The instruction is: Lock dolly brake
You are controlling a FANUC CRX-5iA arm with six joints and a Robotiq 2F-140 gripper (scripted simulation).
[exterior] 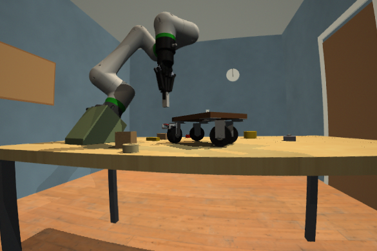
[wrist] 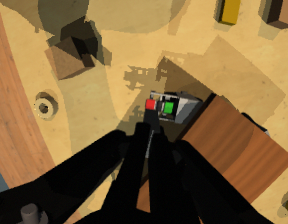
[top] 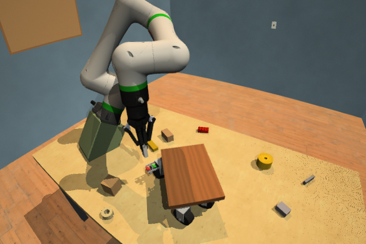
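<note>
The dolly (top: 191,176) has a brown wooden deck and black casters and stands on the table; it also shows in the exterior view (exterior: 209,126). Its brake pedal (top: 151,167) sticks out from the caster at the deck's far-left corner in the top view, with a red end and a green end. In the wrist view the pedal (wrist: 160,106) lies just beyond my fingertips, red end on the left. My gripper (top: 144,152) is shut and empty. It points straight down and hangs well above the pedal, as the exterior view (exterior: 165,102) shows.
A green robot base (top: 98,139), a yellow block (top: 152,145), a brown cube (top: 167,134), a red brick (top: 203,129), a cardboard box (top: 111,185), a pale ring (top: 107,214), a yellow spool (top: 264,161) and two grey blocks (top: 283,208) lie around the table.
</note>
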